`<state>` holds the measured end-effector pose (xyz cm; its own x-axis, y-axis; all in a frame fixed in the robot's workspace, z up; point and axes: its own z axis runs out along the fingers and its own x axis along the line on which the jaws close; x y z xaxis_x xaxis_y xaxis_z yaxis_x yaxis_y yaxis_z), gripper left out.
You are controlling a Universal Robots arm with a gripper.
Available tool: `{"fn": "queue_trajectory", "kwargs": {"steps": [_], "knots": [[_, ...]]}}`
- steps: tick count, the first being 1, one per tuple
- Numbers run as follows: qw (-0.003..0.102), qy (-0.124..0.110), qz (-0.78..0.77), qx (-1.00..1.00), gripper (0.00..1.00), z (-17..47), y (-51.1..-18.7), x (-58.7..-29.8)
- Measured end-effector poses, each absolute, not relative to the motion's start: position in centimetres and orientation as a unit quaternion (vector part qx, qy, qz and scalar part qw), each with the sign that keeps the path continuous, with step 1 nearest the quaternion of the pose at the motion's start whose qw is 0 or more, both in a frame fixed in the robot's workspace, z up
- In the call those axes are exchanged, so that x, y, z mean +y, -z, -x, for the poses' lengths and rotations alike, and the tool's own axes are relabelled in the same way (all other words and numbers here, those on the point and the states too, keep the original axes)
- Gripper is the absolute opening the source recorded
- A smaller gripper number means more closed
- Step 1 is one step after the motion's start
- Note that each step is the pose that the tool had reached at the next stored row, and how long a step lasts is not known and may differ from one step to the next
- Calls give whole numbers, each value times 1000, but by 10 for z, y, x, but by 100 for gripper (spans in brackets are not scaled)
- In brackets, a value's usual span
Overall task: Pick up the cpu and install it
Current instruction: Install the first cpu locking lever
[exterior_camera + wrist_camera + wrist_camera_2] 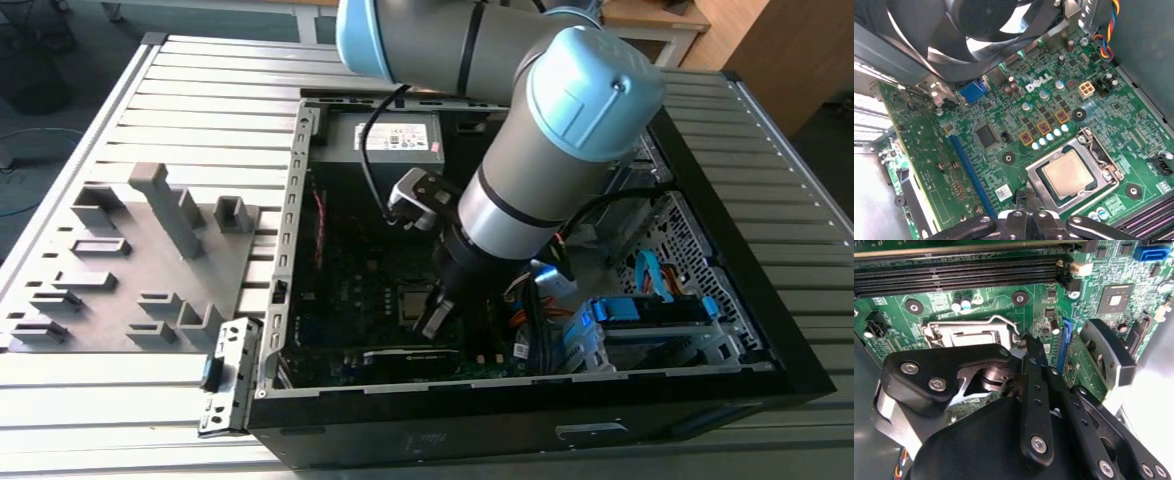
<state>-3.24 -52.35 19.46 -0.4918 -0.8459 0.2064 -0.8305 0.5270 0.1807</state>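
Because the computer case (747, 330) lies on its side on the slatted table (200, 90) with the panel off, the motherboard (1004, 150) faces up and the arm (547, 160) can reach straight down into it, which is how it stands now, its wrist buried between the power supply (400, 135) and the drive bay with its blue cables (647, 310). On the exterior view's left sits a grey parts tray (120, 260), kept outside the case where the arm would have free access to it. Down on the board, the socket frame (1074, 172) has the cpu (1068, 173) lying flat and square inside it, pale top up, so it looks seated in place. The gripper (1026, 215) hangs just beside the socket, near its edge; it holds nothing I can make out, and its jaws are closed.
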Motion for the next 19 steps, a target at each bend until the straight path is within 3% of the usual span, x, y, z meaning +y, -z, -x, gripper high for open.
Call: {"fn": "queue_trajectory", "kwargs": {"steps": [19], "knots": [[136,29,-486,-863,11,29,-193,-520]]}}
